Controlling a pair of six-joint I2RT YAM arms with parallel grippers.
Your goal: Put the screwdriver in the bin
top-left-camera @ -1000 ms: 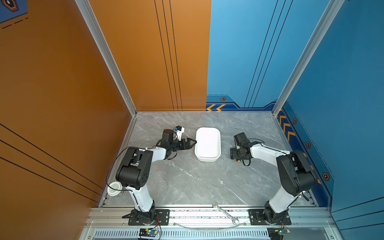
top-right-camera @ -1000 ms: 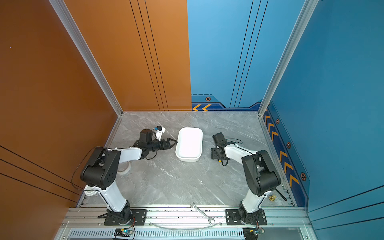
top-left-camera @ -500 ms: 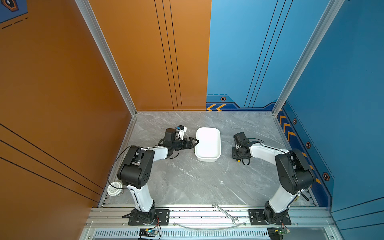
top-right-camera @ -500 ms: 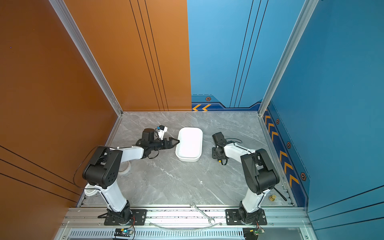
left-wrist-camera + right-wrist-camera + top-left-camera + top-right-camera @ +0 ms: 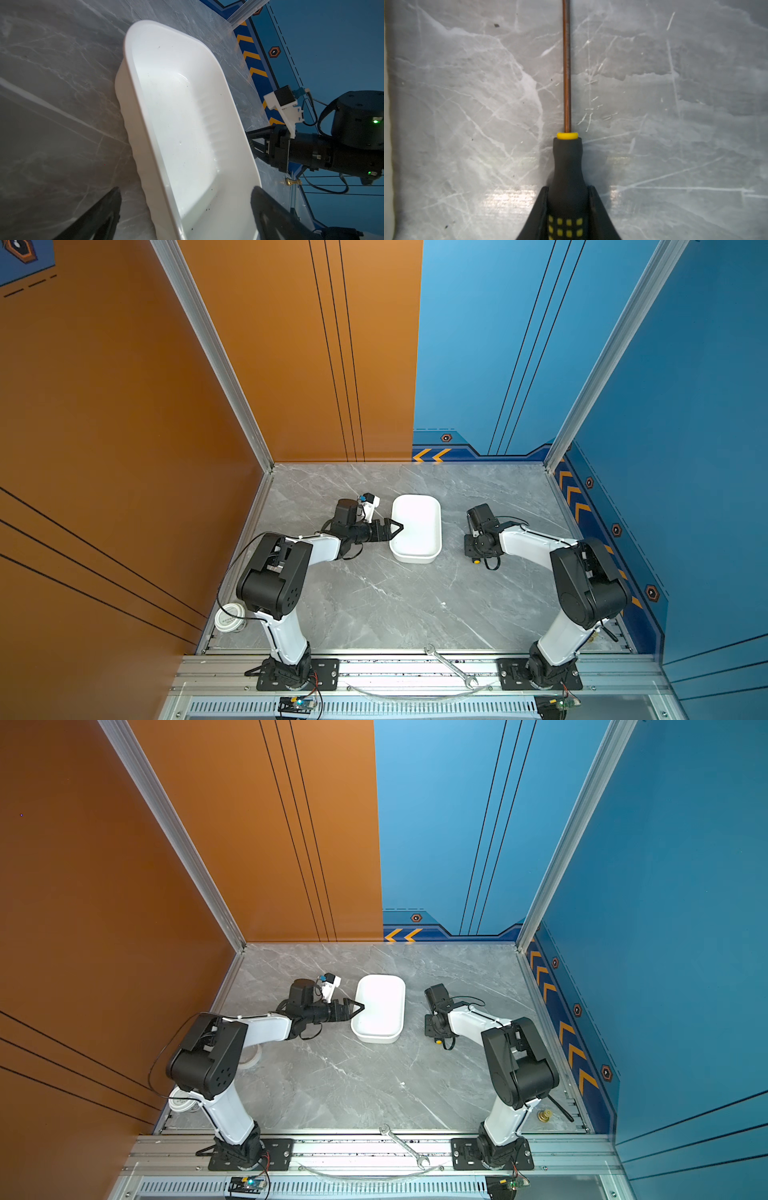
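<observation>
Right gripper (image 5: 568, 192): 2 jaws clenched on the handle of the screwdriver (image 5: 566, 162); wrist bent down, forearm low.
Screwdriver: matte black handle, yellow collar, rows of yellow squares, thin brownish shaft. It sits at the level of the bench (image 5: 374, 605), right of the bin (image 5: 415, 531) and apart from it.
Left gripper (image 5: 395, 527): 2 jaws spread, level, straddling the bin's left rim; arm stretched low.
Bin: glossy white plastic, rounded corners, ribbed outer wall, mid-bench.
Bench: grey veined marble pattern.
Round white container (image 5: 228, 616), left front corner: print too small to read.
</observation>
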